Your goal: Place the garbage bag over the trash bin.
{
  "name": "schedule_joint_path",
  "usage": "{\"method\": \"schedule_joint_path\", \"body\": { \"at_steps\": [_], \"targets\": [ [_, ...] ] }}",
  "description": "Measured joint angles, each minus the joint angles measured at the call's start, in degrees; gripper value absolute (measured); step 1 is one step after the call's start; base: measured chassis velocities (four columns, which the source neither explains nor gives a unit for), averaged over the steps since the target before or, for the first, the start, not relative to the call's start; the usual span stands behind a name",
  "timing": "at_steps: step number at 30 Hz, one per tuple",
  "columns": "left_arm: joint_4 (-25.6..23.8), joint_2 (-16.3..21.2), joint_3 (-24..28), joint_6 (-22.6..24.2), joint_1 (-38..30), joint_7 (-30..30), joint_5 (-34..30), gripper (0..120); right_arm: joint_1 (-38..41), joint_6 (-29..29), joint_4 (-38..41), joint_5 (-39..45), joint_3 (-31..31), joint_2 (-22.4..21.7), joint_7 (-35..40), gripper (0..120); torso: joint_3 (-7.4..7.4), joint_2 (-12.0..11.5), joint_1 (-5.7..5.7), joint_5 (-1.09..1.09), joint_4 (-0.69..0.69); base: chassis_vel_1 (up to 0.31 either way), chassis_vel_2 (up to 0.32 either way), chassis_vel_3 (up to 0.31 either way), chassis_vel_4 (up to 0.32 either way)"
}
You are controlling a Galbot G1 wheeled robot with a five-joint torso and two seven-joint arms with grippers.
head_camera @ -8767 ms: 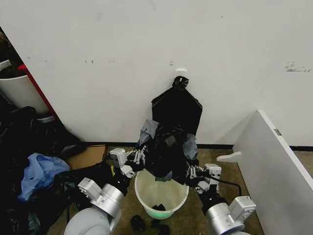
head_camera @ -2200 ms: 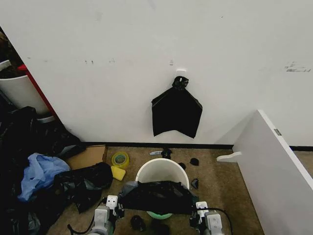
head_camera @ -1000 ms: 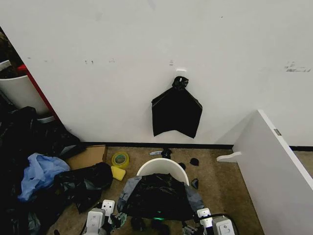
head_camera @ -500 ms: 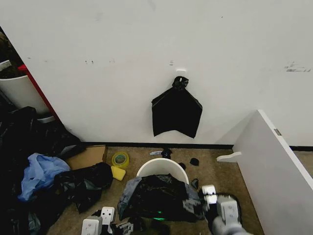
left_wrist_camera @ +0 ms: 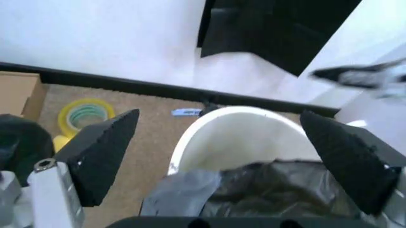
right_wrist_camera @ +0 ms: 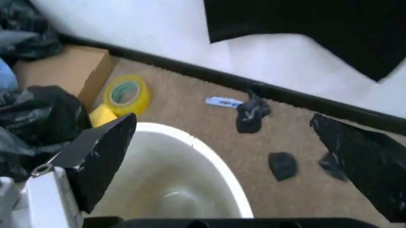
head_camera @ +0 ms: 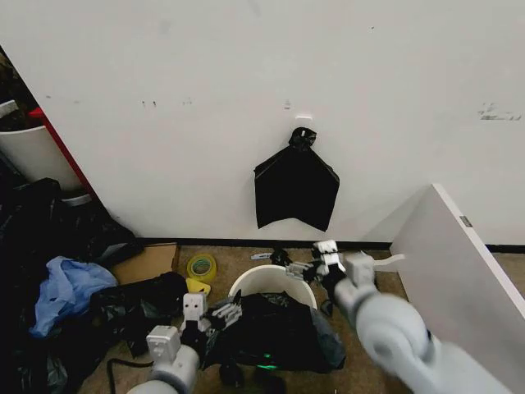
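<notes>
At frame 6 o'clock, bag (head_camera: 275, 332) drapes the near half of bin (head_camera: 261, 279), far rim bare. Left gripper (head_camera: 220, 312) at bag's 9 o'clock, jaws wide; right gripper (head_camera: 316, 261) above far rim, jaws wide, likely repositioning.

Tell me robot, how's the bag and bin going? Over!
Left gripper open at garbage bag's left edge. Right gripper open above trash bin's far rim. Bag covers the near half only; far rim bare. Nothing in the way.
</notes>
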Motion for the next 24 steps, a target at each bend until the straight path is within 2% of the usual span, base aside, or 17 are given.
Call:
{"method": "schedule_joint_path", "body": {
  "at_steps": [3, 4, 8, 10, 11, 14, 17, 19, 22, 24],
  "targets": [
    [-0.80, -0.57, -1.15, 0.27, -2.35, -1.46, -2.90, 100, 4.72, -0.31, -7.69, -6.23, -2.39, 1.45, -9.94, 100, 0.00, 0.00, 0.00, 0.01, 0.02, 0.000, 0.000, 0.000, 0.000],
    [-0.80, -0.57, -1.15, 0.27, -2.35, -1.46, -2.90, 100, 4.72, -0.31, -7.69, -6.23, -2.39, 1.45, -9.94, 100, 0.00, 0.00, 0.00, 0.01, 0.02, 0.000, 0.000, 0.000, 0.000],
    [-0.81, -2.61, -3.94, 2.27, -6.34, -5.96, -8.53, 100, 7.03, -0.35, -15.58, -15.98, -3.25, 3.43, -24.51, 100, 0.00, 0.00, 0.00, 0.00, 0.00, 0.000, 0.000, 0.000, 0.000],
    [-0.12, -3.34, -5.56, 3.16, -7.96, -7.20, -10.45, 100, 6.87, -0.36, -17.78, -21.20, -3.07, 4.00, -31.93, 100, -0.01, 0.00, 0.00, -0.02, 0.01, 0.000, 0.000, 0.000, 0.000],
    [-0.12, -3.34, -5.56, 3.16, -7.96, -7.20, -10.45, 100, 6.87, -0.36, -17.78, -21.20, -3.07, 4.00, -31.93, 100, -0.01, 0.00, 0.00, -0.02, 0.01, 0.000, 0.000, 0.000, 0.000],
    [0.88, -4.10, -7.76, 3.37, -9.48, -7.50, -11.18, 100, 6.68, -0.36, -20.61, -28.84, -2.87, 4.04, -40.83, 99, -0.01, 0.00, -0.01, -0.02, 0.00, 0.000, 0.000, 0.000, 0.000],
    [1.15, -5.42, -9.87, 3.42, -10.37, -7.79, -12.50, 100, 6.67, -0.35, -21.86, -30.82, -2.85, 4.24, -42.10, 93, -0.01, 0.00, -0.01, -0.02, -0.01, 0.000, 0.000, 0.000, 0.000],
    [1.85, -6.35, -11.47, 3.53, -10.89, -8.51, -13.10, 100, 6.61, -0.34, -22.56, -31.64, -2.73, 4.51, -42.26, 86, -0.01, 0.00, -0.01, -0.01, 0.00, 0.000, 0.000, 0.000, 0.000],
    [3.62, -6.40, -13.42, 3.57, -10.99, -9.34, -13.23, 100, 6.05, -0.32, -22.49, -32.14, -2.69, 4.30, -42.28, 72, -0.01, 0.00, -0.01, -0.02, 0.00, 0.000, 0.000, 0.000, 0.000],
    [3.92, -6.34, -13.85, 3.57, -10.95, -9.56, -13.26, 100, 5.79, -0.32, -22.25, -32.17, -2.75, 4.12, -42.28, 69, -0.01, 0.00, -0.01, -0.02, 0.00, 0.000, 0.000, 0.000, 0.000]
  ]
}}
